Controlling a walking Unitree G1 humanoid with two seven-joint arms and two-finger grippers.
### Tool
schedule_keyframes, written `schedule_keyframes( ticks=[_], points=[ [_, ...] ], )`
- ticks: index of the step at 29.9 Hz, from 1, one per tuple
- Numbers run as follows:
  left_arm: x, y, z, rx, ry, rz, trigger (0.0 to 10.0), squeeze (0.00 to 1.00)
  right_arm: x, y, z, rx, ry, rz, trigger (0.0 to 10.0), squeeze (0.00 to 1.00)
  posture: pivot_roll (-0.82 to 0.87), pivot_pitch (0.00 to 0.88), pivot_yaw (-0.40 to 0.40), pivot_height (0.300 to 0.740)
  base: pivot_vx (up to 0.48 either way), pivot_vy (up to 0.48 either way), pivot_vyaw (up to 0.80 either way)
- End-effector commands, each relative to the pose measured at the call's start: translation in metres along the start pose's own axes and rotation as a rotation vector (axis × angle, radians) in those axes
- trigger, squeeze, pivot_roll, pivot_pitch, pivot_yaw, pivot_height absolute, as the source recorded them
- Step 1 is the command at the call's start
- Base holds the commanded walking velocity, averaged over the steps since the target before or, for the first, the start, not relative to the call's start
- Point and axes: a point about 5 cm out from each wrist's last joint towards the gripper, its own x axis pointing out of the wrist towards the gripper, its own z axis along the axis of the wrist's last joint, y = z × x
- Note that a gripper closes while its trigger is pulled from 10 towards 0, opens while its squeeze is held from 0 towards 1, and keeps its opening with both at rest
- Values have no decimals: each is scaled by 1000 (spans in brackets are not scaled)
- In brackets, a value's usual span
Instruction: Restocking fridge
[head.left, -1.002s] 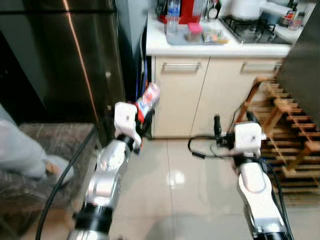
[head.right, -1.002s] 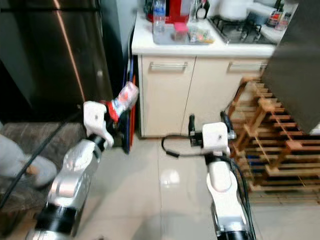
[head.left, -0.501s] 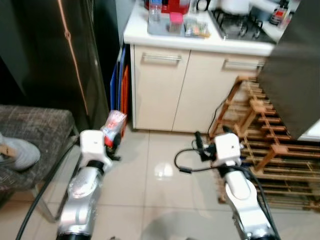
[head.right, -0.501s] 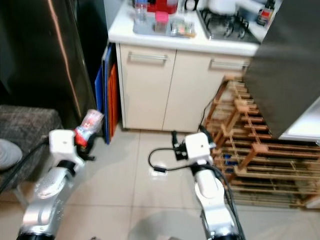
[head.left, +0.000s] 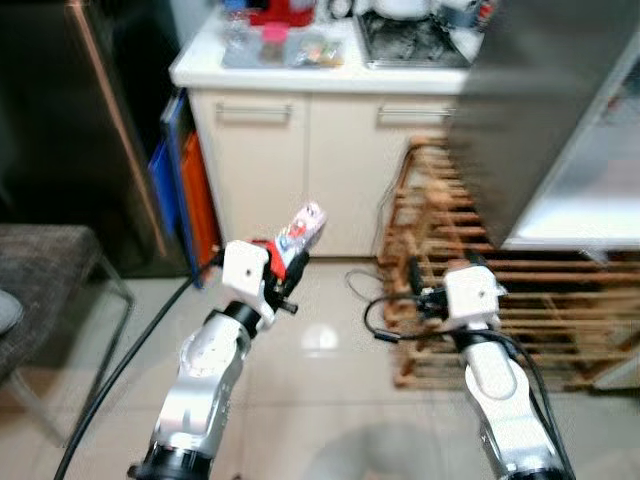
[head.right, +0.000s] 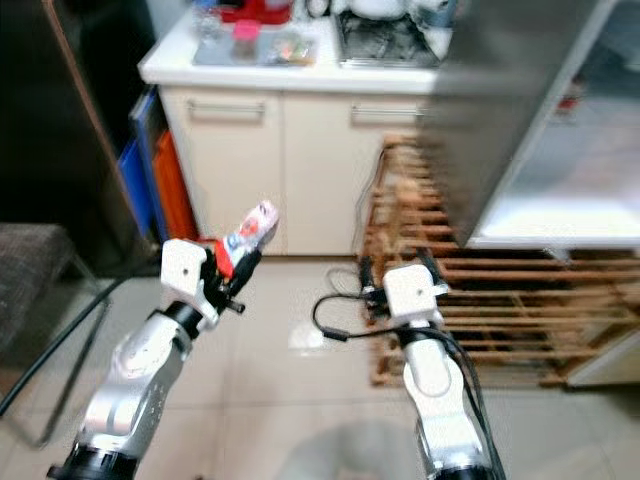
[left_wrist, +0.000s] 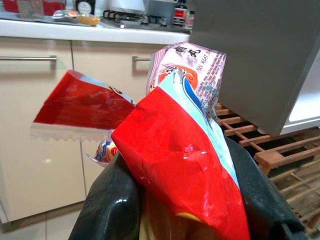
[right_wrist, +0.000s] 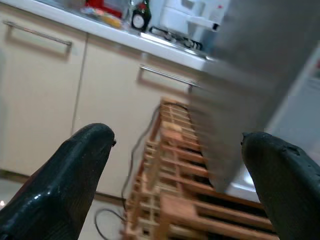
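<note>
1. Left eye: left claw (head.left: 290, 268) is raised in front of the cabinet (head.left: 300, 170), clamped on a red-and-white packet (head.left: 300, 228) that sticks up and tilts away from the arm. Right claw (head.left: 417, 282) is held low in front of the wooden rack (head.left: 500, 290), a black cable (head.left: 375, 310) looping beside it. Fridge door (head.left: 530, 100) hangs open on the right. Dark chair (head.left: 50, 290) on the left, tiled floor (head.left: 320, 400) below.
2. Right eye: same layout. Worktop (head.right: 290, 72) carries a tray (head.right: 250, 48) of small items and a hob (head.right: 385, 40). Blue and orange boards (head.right: 160, 180) stand in the gap beside the cabinet.
3. Left wrist: packet (left_wrist: 185, 150) is pinched between the two black fingers (left_wrist: 107, 210), red lower part, pale printed top end pointing up. Part of the wrapper flares out to the side. Cabinet doors and grey fridge door are behind it.
4. Right wrist: both black fingers (right_wrist: 75, 165) are spread wide apart, nothing between them. Rack (right_wrist: 170, 185), cabinet handles (right_wrist: 165, 75) and blurred fridge door lie beyond.
</note>
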Motion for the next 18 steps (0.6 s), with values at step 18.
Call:
schedule_keyframes(
  ticks=[18],
  points=[
    [-2,27,6,-63,-44,217,10000,0,-10,-24,-23,171,108,-154,10000,0,-113,0,-1,740,0,-469,0]
  ],
)
